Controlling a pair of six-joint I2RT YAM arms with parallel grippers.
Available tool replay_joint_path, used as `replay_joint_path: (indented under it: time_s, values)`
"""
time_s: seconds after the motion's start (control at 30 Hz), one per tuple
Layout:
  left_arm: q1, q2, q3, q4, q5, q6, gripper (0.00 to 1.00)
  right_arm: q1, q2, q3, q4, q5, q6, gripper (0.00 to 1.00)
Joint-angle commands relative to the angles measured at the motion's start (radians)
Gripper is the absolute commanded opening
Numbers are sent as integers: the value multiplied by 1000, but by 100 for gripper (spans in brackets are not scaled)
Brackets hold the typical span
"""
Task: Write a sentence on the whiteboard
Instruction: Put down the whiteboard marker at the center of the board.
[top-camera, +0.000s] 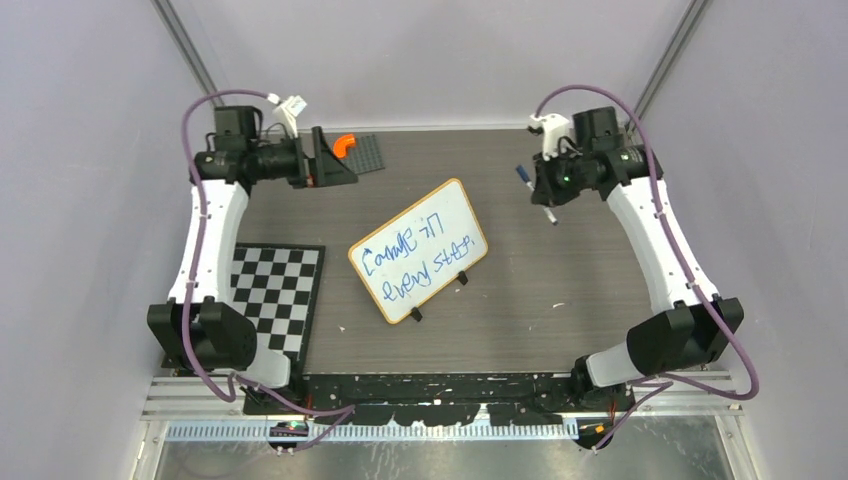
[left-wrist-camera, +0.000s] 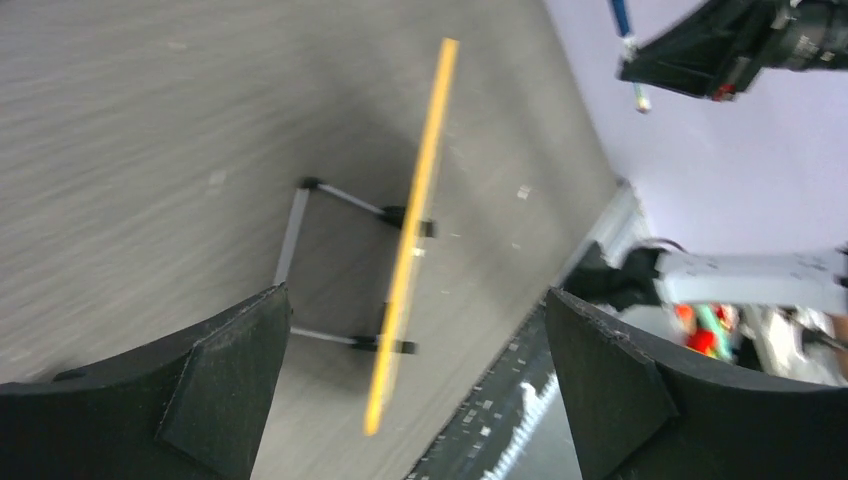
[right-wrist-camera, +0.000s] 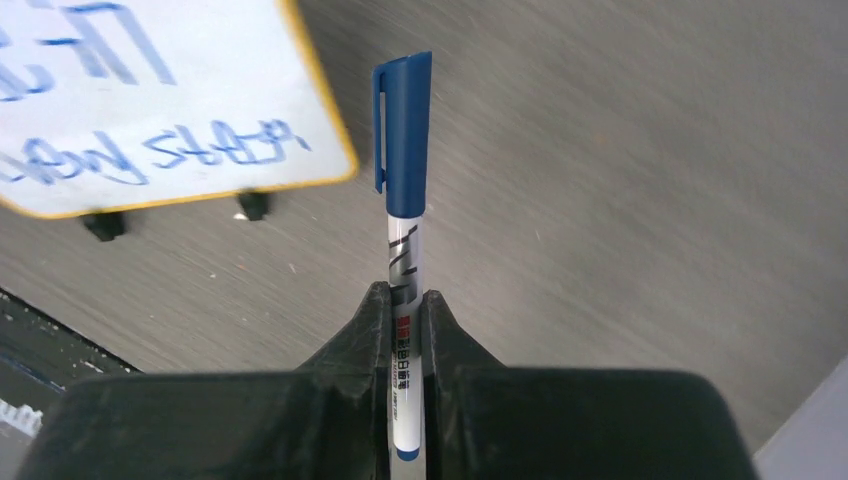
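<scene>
Our right gripper (right-wrist-camera: 405, 296) was clamped on one marker (right-wrist-camera: 405, 240), the jaws pressed to its white barrel, the blue cap on and pointing out past the fingertips. Our left gripper (left-wrist-camera: 417, 292) had its jaws spread wide and held nothing. Between the two arms, at the middle of the table (top-camera: 560, 270), rested one whiteboard (top-camera: 450, 205), apart from both grippers. Its long axis ran from near-left to far-right in the top view. The sentence (top-camera: 415, 258) followed that axis in two blue lines. We counted two black feet (top-camera: 462, 278) on the near-right long edge. From the left wrist we saw the board edge-on as a yellow strip. One checkerboard mat (top-camera: 275, 290) lay near-left, one studded plate (top-camera: 372, 152) far-left
</scene>
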Motion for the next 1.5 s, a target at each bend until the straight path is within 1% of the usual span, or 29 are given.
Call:
replay_joint_path:
  time_s: [0.0,0.07,0.17,0.2,0.23,0.37,0.57,0.73,0.8,0.87,1.0,1.07,1.1,1.23,1.33,1.37,1.4,1.47]
  values:
    - [94,12,74,-164,-152,129,100,-157,18,-107,26,-44,73,0]
    - [107,4,50,-169,-238,150,100,-205,28,-183,62,-11,96,0]
    - [111,-38,-34,-120,-323,167,100,-237,43,-299,155,58,143,0]
    - [112,-53,-61,-105,-339,172,100,-237,53,-335,189,79,155,0]
    - [111,-64,-84,-98,-351,176,100,-262,66,-364,216,101,164,1]
    - [111,-100,-154,-86,-386,180,100,-270,133,-439,317,143,211,4]
    - [112,-142,-215,-68,-420,215,100,-271,247,-469,434,190,253,6]
    - [111,-159,-248,-66,-424,221,100,-270,333,-456,457,215,266,9]
    - [111,-168,-265,-58,-422,220,100,-271,351,-455,458,215,267,14]
    - [111,-174,-275,-54,-418,221,100,-270,358,-459,461,213,272,17]
    - [111,-174,-288,-59,-408,222,100,-271,359,-472,456,196,277,27]
    - [111,-174,-289,-63,-404,220,100,-271,355,-473,445,185,275,34]
    - [111,-175,-290,-64,-402,220,100,-270,349,-473,439,181,275,38]
    - [111,-183,-294,-66,-398,218,100,-270,299,-454,396,160,274,44]
    - [114,-175,-282,-87,-392,213,100,-275,251,-408,336,129,269,49]
    - [115,-168,-271,-101,-385,213,100,-277,235,-387,316,112,268,52]
    - [120,-155,-258,-114,-378,214,100,-281,221,-361,292,93,267,57]
    - [145,-128,-230,-133,-342,212,100,-292,194,-303,244,57,257,69]
